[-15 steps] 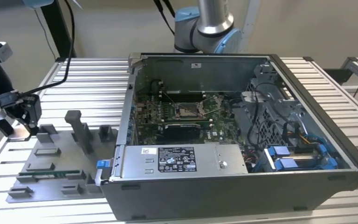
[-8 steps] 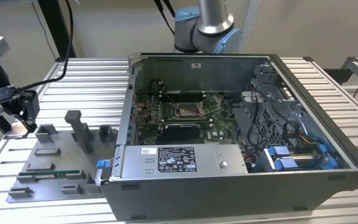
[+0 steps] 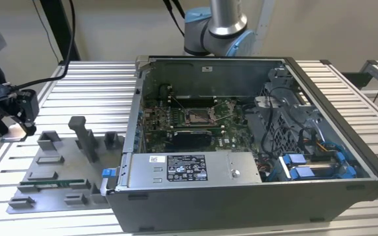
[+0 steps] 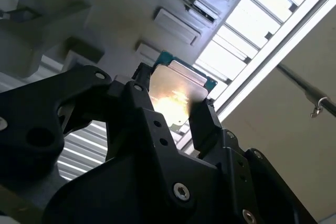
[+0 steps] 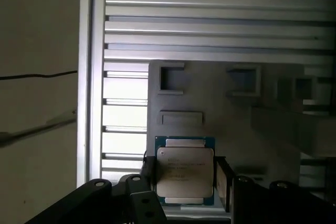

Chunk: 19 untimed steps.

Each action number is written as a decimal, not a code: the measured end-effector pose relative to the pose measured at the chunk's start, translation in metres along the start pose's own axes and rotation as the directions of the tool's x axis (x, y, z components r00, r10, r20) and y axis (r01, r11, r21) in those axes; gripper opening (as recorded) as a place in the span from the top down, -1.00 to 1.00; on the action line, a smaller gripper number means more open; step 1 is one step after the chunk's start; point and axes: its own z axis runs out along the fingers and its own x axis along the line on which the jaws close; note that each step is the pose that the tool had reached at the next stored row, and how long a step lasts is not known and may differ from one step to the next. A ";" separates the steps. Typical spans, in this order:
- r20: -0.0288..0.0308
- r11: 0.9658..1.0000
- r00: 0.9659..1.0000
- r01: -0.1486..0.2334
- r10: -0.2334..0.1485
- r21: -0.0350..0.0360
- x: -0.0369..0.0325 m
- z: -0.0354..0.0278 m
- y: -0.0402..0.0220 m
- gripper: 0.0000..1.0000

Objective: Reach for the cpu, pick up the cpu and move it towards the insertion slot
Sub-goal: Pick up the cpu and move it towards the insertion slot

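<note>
My gripper (image 3: 18,128) is at the exterior view's far left, by the far-left corner of the grey fixture plate (image 3: 57,169), and is shut on the cpu (image 3: 14,132). In both wrist views the cpu (image 5: 185,174) (image 4: 176,95) is a silvery square chip with a thin blue-green rim, clamped by its two opposite edges between the black fingers (image 5: 223,179) (image 4: 202,121). It hangs clear of the plate below it. The insertion slot (image 3: 198,116), a silver-framed socket with a dark centre, lies on the motherboard inside the open computer case (image 3: 320,187), well to the exterior view's right of my gripper.
The fixture plate carries raised grey blocks (image 3: 84,137) and a long green memory stick (image 3: 51,184). The case walls (image 3: 135,113) rise between the plate and the motherboard. The slatted metal table (image 3: 97,83) ends close to my gripper. The arm's base (image 3: 218,29) stands behind the case.
</note>
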 end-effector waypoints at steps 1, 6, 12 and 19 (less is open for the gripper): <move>0.000 1.000 1.000 0.000 0.000 0.000 0.0000 -0.0012 0.0000 1.00; 0.000 1.000 1.000 0.000 0.000 0.000 0.0000 -0.0065 0.0002 1.00; 0.000 1.000 1.000 0.000 0.000 0.000 0.0000 -0.0117 0.0004 1.00; 0.000 1.000 1.000 0.000 0.000 0.000 0.0000 -0.0173 0.0007 1.00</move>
